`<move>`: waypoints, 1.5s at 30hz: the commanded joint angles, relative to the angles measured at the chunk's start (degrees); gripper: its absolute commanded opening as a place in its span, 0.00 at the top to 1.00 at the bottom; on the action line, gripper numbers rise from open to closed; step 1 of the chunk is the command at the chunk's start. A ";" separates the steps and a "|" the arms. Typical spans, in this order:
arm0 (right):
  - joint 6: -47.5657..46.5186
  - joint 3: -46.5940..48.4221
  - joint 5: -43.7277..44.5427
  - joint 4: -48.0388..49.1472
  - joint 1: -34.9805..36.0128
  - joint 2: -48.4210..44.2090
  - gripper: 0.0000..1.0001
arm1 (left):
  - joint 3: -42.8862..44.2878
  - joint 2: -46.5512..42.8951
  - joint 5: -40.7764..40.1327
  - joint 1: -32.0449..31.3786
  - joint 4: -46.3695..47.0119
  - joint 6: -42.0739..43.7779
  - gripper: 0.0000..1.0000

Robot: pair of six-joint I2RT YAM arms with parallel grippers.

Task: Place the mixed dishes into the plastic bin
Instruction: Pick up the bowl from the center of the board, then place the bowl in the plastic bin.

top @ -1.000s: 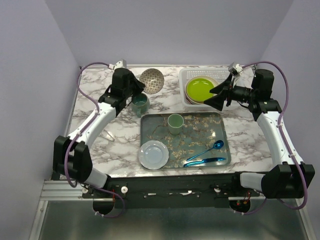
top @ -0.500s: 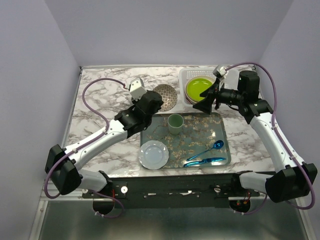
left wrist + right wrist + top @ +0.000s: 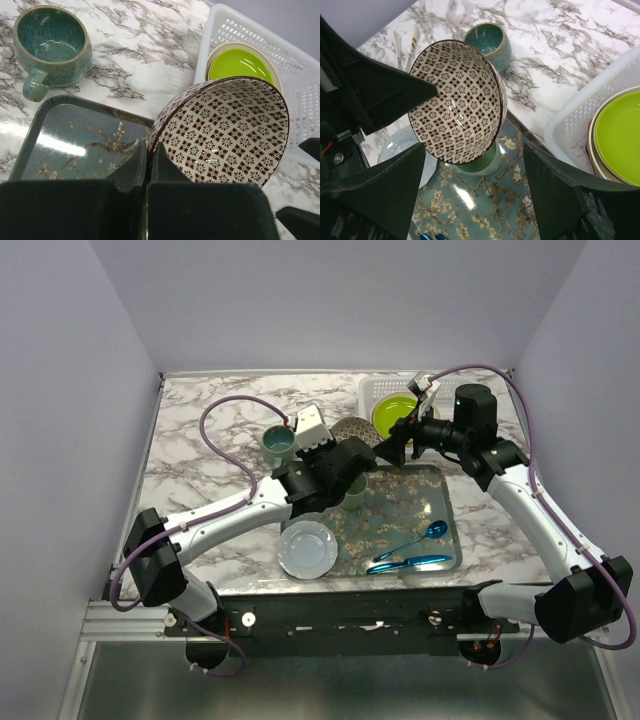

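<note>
A: Where's the bowl [image 3: 225, 130]?
B: Tilted, just beside the bin [image 3: 305, 95], its rim clamped in the left end effector [image 3: 146, 150].
A: And the right end effector [image 3: 393, 448]?
B: Jaws apart, also near the bin.

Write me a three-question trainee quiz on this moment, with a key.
1. True or false: the left gripper is shut on the rim of the patterned bowl.
2. Which plate lies on top in the white bin? A pink, B lime green, C teal dotted.
3. Where does the teal mug stand?
Key: 1 true. 2 B, the lime green plate. 3 On the marble table, outside the tray and the bin.
</note>
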 commanded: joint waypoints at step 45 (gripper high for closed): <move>7.21 1.32 7.34 3.66 -10.63 7.44 1.00 | -23.88 -34.45 28.97 8.12 20.97 38.87 0.01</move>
